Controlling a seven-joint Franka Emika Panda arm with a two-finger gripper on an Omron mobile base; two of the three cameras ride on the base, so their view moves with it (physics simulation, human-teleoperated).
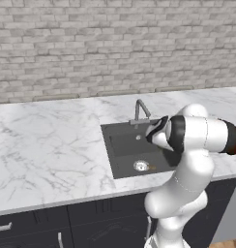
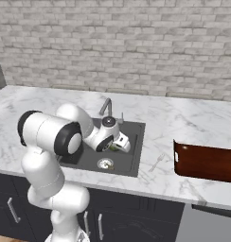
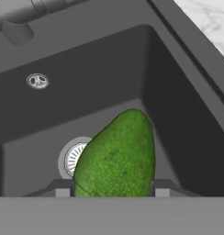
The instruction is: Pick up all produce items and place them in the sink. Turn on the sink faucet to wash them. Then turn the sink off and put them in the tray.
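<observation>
The white marble counter carries the dark sink, which sits where the faucet can run water over whatever lies in it, while the reddish-brown tray waits on the counter to the right, well apart, for the washed items. The arm reaches down over the basin so its gripper hangs above the round drain, which I judge to be the picking step. The fingers stand partly open and press on either side of a green fruit, held clear of the sink floor; a small tan-brown piece already lies beside the drain.
</observation>
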